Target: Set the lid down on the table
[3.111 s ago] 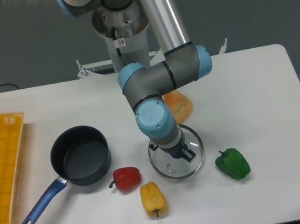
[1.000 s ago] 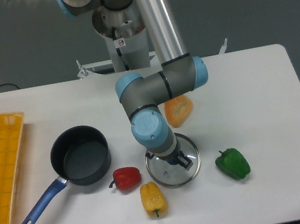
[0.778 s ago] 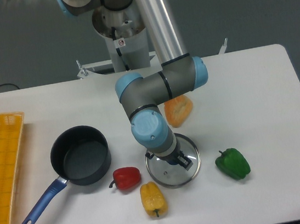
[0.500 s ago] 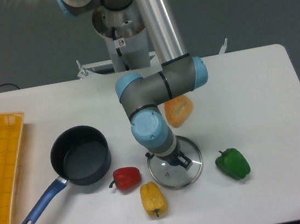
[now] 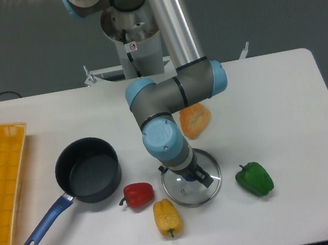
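Note:
The lid point(image 5: 211, 184), clear glass with a metal rim and a blue knob point(image 5: 187, 178), lies flat on the white table point(image 5: 282, 101) between the yellow and green peppers. My gripper point(image 5: 190, 176) points straight down over the knob. Its black fingers point(image 5: 206, 181) straddle the knob and look spread a little away from it. The wrist hides the lid's far left part.
A dark saucepan point(image 5: 88, 170) with a blue handle stands to the left. A red pepper point(image 5: 139, 194) and a yellow pepper point(image 5: 167, 217) lie close to the lid's left edge, and a green pepper point(image 5: 255, 179) to its right. A piece of bread lies behind the arm. A yellow mesh tray point(image 5: 0, 186) sits at the far left.
The arm carried the lid a little left and toward the front, then set it down. In the last half second the visible finger has shifted outward from the knob; the lid stays still.

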Robot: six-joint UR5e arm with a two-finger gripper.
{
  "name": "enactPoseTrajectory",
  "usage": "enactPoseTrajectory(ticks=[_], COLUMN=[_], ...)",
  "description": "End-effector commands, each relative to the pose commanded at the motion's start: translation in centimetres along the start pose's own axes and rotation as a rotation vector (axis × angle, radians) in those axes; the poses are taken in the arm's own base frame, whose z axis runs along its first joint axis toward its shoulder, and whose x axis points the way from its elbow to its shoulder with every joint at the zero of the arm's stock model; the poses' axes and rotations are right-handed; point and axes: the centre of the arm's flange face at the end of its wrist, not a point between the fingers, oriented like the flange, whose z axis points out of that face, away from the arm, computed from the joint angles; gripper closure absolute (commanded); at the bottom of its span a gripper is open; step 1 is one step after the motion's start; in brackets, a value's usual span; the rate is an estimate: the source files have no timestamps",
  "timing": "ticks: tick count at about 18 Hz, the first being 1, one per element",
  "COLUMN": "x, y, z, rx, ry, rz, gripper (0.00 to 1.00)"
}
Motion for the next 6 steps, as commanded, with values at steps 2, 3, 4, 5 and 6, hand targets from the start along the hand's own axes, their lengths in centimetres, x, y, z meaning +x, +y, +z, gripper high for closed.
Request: enactPoseTrajectory(ticks=[2, 3, 4, 5, 6], x=[0.0, -0.1, 0.0, 0.1, 0.2], y=[0.5, 0.8, 1.1, 1.4, 1.4], z=[-1.9, -2.7, -3.5, -4.4, -5.1], rx=[0.018, 0.029, 0.042, 0.060, 0.071], ry=[-0.023, -0.032, -0.039, -0.046, -0.051], rz=[-0.006, -0.012, -0.016, -0.018, -0.018], gripper=[0.00, 0.00, 0.00, 0.00, 0.00])
